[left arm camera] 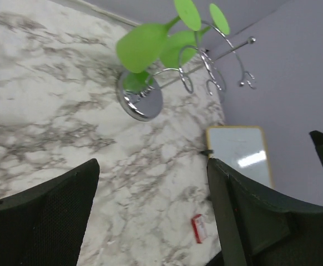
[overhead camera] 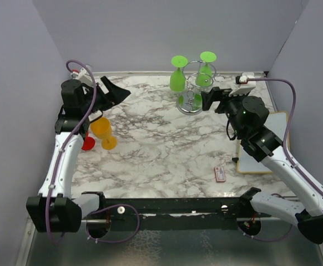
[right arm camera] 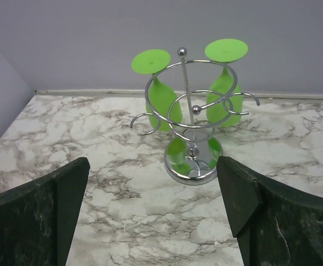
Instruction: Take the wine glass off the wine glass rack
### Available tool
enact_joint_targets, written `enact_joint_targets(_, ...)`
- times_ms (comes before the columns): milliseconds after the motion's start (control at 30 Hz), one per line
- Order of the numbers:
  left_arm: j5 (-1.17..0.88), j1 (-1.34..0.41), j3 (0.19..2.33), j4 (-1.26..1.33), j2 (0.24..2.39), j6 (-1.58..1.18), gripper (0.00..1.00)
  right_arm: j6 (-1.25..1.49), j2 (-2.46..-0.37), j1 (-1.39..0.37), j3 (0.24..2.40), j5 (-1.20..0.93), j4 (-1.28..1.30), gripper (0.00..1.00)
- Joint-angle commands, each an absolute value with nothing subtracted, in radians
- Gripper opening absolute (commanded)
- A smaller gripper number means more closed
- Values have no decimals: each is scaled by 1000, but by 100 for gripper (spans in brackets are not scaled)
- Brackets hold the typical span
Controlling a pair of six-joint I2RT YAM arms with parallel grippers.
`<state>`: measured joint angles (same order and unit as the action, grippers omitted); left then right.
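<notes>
No legible text on anything

right claw (right arm camera: 151, 163) partly cut off

Marble table (overhead camera: 161, 149) with chrome rack (overhead camera: 190, 103), orange glass (overhead camera: 102, 133), red packet (overhead camera: 220, 174), whiteboard (overhead camera: 264, 145).

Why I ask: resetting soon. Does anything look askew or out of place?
Nothing spilled or broken. A red-and-white item lies loose on the marble table; something red sits half hidden beside the yellow wine glass.
</notes>
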<state>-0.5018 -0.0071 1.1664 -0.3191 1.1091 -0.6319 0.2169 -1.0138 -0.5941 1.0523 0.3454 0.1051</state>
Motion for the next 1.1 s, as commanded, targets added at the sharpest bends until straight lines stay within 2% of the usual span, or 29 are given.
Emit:
enact_joint_targets(0,-743,-64,1100,175,1233,-990,81,261,-1014,-589,1107,443,185,100)
enact_joint_targets(167,-667,-190,1200,243,1404,-1048,82,268,-1071,-542,1191,435,276,100)
enact_joint_targets(333,-473,-294,1284,254,1538,-1061,77,324,-1151,-393,1280,197,345,100)
enact_joint_targets(467,-287,-340,1357,239,1653,-1114,76,327,-1162,-373,1292,111,333,100)
enact_joint_targets(933,-113,-393,1726,233,2010,-1168,73,287,-1062,-371,1229,163,300,100)
enact_joint_targets(1067,-96,-397,1840,197,2088,-1159,76,291,-1056,-371,1217,161,298,100)
